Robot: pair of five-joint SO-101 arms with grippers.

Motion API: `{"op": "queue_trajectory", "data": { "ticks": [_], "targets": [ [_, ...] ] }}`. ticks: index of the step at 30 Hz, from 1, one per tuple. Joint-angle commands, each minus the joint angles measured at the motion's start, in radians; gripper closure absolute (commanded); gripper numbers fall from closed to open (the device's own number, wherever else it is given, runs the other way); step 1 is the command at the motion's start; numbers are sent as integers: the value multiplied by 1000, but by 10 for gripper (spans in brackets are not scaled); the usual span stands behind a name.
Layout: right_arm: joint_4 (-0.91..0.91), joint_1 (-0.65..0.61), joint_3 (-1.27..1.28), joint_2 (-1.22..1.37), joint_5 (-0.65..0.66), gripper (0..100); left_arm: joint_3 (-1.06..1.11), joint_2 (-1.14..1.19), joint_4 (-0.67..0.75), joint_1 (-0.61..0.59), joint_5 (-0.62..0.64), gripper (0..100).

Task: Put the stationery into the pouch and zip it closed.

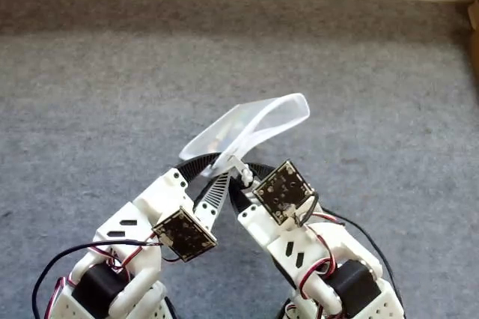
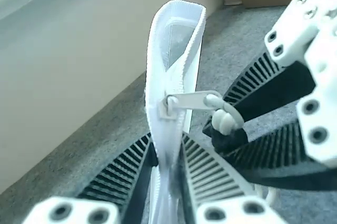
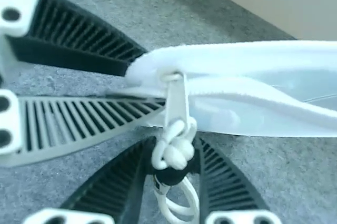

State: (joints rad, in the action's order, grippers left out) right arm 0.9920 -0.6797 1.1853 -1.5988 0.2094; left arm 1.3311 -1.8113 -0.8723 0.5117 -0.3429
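Our left claw (image 2: 167, 149) clamped the pouch (image 1: 254, 124) end, our right claw (image 3: 175, 165) was closing on the zipper cord (image 3: 171, 148), and we feared a skewed tug might slip it free.

Both arms are stretched forward from the near edge and angled inward, and the wrists are brought close together. The left gripper (image 2: 167, 155) is clamped tight on one end of the pouch (image 2: 174, 50). The right gripper (image 3: 172, 174) is closing on the knotted cord (image 3: 174, 148) of the zipper pull, its fingers set just beside the left gripper's.
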Motion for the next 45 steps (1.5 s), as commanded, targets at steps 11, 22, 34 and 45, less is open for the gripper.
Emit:
{"op": "queue_trajectory", "data": {
  "ticks": [11, 22, 34, 45],
  "targets": [
    [-39, 177, -12, -8, 115, 991, -58, -18, -3, -21, 11, 995],
    [-53, 277, -42, -8, 117, 991, -58, -18, -3, -21, 11, 995],
    [-74, 386, -56, -8, 117, 991, -58, -18, -3, -21, 11, 995],
    [-74, 501, -96, -8, 77, 991, -58, -18, -3, -21, 11, 995]
  ]
}}
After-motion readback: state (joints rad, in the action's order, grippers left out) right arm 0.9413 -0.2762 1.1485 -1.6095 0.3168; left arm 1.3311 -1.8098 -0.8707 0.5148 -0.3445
